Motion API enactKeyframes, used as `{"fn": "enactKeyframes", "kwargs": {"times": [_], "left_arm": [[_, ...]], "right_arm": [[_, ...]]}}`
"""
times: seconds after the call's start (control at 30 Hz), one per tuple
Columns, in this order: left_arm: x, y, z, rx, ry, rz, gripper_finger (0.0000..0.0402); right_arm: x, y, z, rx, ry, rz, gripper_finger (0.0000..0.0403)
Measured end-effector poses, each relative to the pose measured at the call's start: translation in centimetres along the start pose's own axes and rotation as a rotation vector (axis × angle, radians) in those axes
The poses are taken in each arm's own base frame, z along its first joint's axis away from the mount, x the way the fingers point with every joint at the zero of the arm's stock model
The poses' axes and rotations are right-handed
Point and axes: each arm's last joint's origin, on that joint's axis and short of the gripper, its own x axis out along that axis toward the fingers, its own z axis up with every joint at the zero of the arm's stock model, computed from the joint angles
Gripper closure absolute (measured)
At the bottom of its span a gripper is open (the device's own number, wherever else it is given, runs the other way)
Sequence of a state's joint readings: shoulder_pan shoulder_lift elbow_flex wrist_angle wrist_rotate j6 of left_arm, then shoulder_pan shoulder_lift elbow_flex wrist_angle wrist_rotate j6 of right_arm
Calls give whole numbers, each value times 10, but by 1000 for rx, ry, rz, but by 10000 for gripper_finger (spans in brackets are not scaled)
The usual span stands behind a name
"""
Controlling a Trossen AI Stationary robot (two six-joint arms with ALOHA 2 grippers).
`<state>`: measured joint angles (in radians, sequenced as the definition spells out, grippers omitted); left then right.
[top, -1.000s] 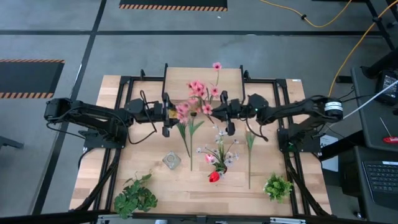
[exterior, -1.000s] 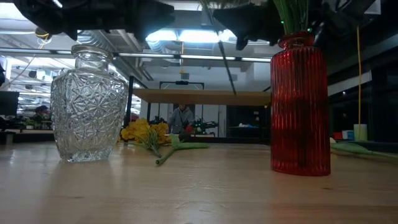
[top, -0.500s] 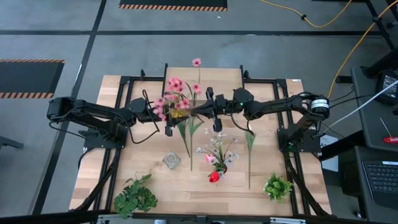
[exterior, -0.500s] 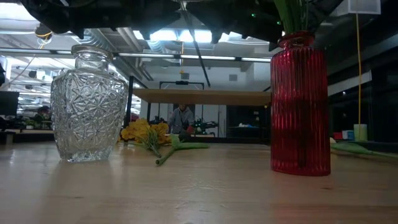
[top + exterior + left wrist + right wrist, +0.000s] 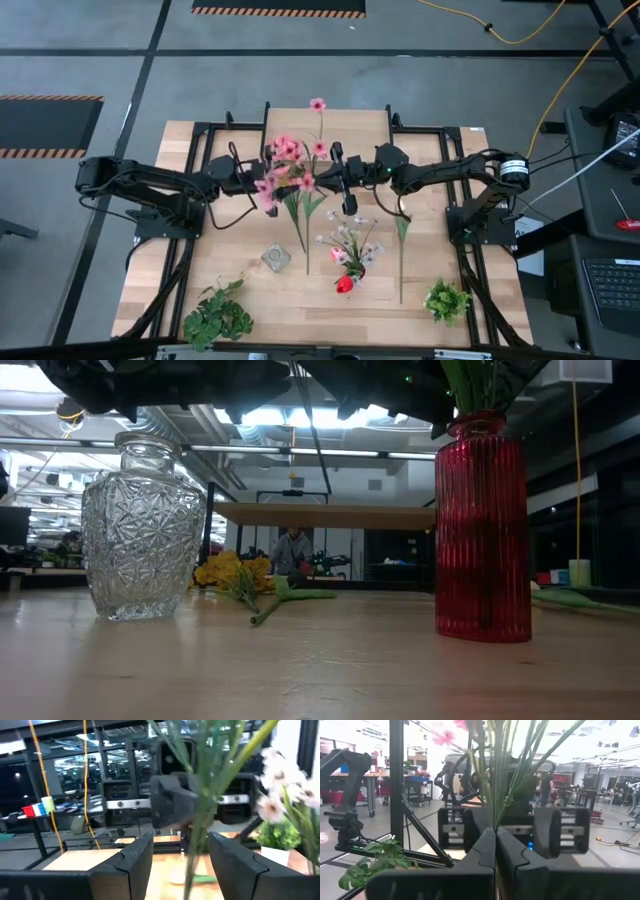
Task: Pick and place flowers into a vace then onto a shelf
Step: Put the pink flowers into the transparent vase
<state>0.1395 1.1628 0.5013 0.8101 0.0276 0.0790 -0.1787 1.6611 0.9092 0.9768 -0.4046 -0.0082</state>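
Observation:
A bunch of pink flowers (image 5: 285,165) is held above the table's middle by my right gripper (image 5: 315,182), which is shut on its green stems. My left gripper (image 5: 268,187) faces it from the left, open. The stems (image 5: 195,835) stand between its two fingers, and I see no touch. One stem end (image 5: 315,450) hangs below the grippers. A cut-glass vase (image 5: 140,525) and a red vase (image 5: 483,525) holding white flowers (image 5: 350,240) stand on the table. Yellow flowers (image 5: 235,572) lie flat behind them. The shelf (image 5: 325,125) stands at the far edge. My right gripper pinches the bunch's green stems (image 5: 495,822) between its two shut fingers, several stems together. The fingers come about level from the table's right and lie across the stems. The bunch is lifted clear, roughly upright, with blossoms above the fingers and a stem end hanging below.
Loose green-stemmed flowers (image 5: 300,215) and a long stem (image 5: 402,250) lie on the table between the arms and the vases. Two leafy plants (image 5: 218,315) (image 5: 446,298) stand near the front corners. A black frame (image 5: 200,180) runs along the table's sides.
My right gripper has carried the pink bunch toward the table's left, up to the left gripper, staying shut on the stems. The bunch has stayed lifted clear, and its stems now stand between the left gripper's open fingers.

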Motion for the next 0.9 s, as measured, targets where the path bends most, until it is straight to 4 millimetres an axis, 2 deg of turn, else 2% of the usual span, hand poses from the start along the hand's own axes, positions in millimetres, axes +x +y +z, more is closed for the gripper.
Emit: {"fn": "enactKeyframes", "kwargs": {"times": [0.1, 0.37, 0.9], "left_arm": [[8, 3, 6, -13, -8, -46, 218], [29, 5, -1, -23, 66, -98, 236], [27, 5, 5, -16, 47, -101, 308]], "right_arm": [[0, 0, 0, 1, 0, 0, 403], [0, 0, 0, 1, 1, 0, 403], [0, 0, -2, 8, 17, -2, 403]]}}
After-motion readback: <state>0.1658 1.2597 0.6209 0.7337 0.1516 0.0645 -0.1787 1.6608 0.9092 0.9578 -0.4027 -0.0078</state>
